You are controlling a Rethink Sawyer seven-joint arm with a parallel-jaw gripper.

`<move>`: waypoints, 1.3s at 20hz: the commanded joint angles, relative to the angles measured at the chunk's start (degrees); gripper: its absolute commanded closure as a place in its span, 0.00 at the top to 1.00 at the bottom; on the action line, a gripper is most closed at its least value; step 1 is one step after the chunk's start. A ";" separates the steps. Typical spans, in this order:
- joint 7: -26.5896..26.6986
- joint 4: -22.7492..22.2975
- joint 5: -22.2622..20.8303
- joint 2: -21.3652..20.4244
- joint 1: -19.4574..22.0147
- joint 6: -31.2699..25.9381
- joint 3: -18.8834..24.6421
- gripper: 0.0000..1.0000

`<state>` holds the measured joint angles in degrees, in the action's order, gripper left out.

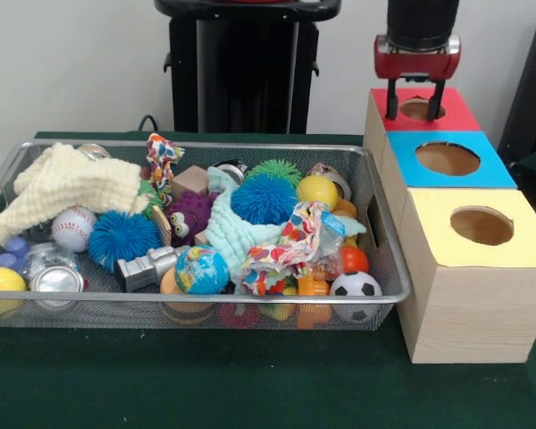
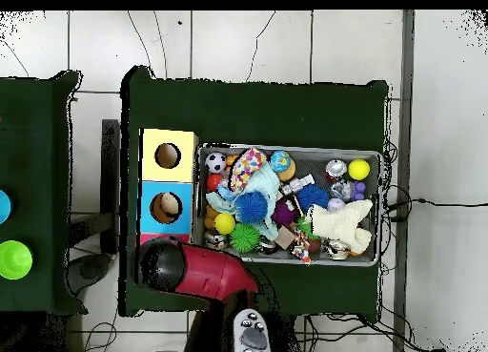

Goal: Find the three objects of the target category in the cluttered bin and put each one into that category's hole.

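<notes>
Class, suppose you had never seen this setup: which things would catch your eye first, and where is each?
First, the wide silver wire-mesh tray heaped with bright toys, filling the table's left and middle in the front view. Next, three wooden boxes in a row at its right, topped red, bright blue and yellow, each with a round hole. Last, the red and black hand hanging over the red box.

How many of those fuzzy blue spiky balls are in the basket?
2: one blue spiky ball toward the front view's left, another near the middle of the wire bin. More may be buried.
</notes>
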<state>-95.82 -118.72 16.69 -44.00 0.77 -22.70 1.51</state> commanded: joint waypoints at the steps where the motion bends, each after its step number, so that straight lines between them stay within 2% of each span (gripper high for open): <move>1: -0.12 5.59 -7.13 18.17 12.63 18.37 10.62 1.00; 2: -0.77 7.13 -7.69 20.69 12.71 19.76 10.85 1.00; 5: -5.02 11.89 -8.85 25.77 9.39 23.53 8.40 1.00; 7: -6.81 12.78 -7.30 27.59 9.55 22.32 9.19 1.00; 9: -8.93 13.65 -6.62 28.70 8.70 22.83 8.71 1.00; 13: -11.18 14.60 -6.00 31.45 10.12 25.11 10.35 1.00; 16: -14.94 16.46 -6.91 32.71 8.06 28.04 8.33 1.00; 17: -15.20 16.49 -7.36 33.11 8.75 28.53 9.09 1.00; 22: -16.45 16.92 -9.11 32.91 9.71 25.55 9.88 1.00; 26: -18.34 17.83 -11.72 33.66 9.69 26.59 9.71 1.00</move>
<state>-108.53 -108.08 14.45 -36.66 9.76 -43.78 8.03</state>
